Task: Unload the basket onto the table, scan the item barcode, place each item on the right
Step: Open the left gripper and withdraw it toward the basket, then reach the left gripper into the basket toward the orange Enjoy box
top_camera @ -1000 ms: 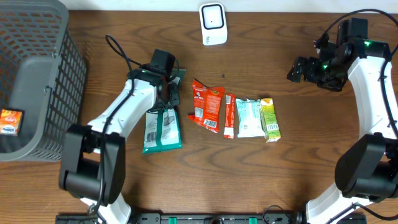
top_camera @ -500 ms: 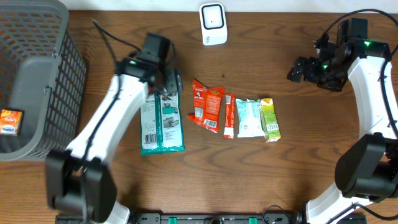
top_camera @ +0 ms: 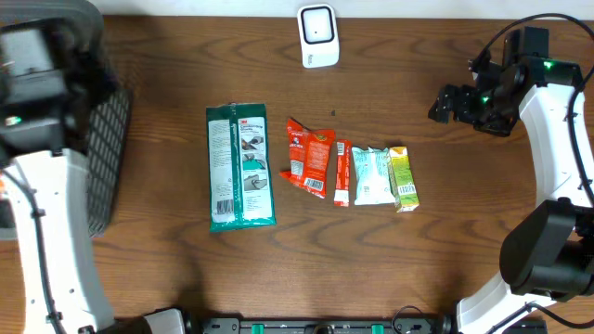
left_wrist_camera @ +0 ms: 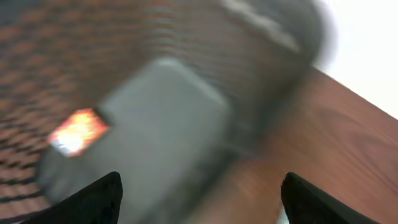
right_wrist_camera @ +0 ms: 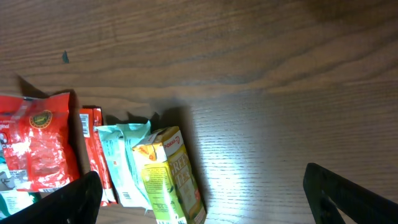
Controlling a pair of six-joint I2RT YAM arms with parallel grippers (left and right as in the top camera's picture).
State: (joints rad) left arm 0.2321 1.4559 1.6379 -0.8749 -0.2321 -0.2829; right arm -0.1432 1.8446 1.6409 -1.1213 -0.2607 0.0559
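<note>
The left gripper (left_wrist_camera: 202,196) has swung from the wipes pack (top_camera: 240,167) to the basket (top_camera: 109,139) (jaws wide); the right gripper (right_wrist_camera: 208,198), also open, hangs near the juice carton (top_camera: 403,178).

**Left wrist view.** Blurred throughout: the basket (left_wrist_camera: 155,25) mesh, the grey insert (left_wrist_camera: 161,130) and an orange item (left_wrist_camera: 76,132) are smears, and the item's label is unreadable. The left gripper (left_wrist_camera: 200,186) shows only two dark fingertips (left_wrist_camera: 99,198), cut by the lower edge.

**Overhead.** The left arm (top_camera: 42,213) is blurred and covers most of the basket.

**Right wrist view.** The red packet (right_wrist_camera: 34,149) is cut by the left edge and the yellow-green carton (right_wrist_camera: 168,180) by the bottom. Print on both is too small to read.
</note>
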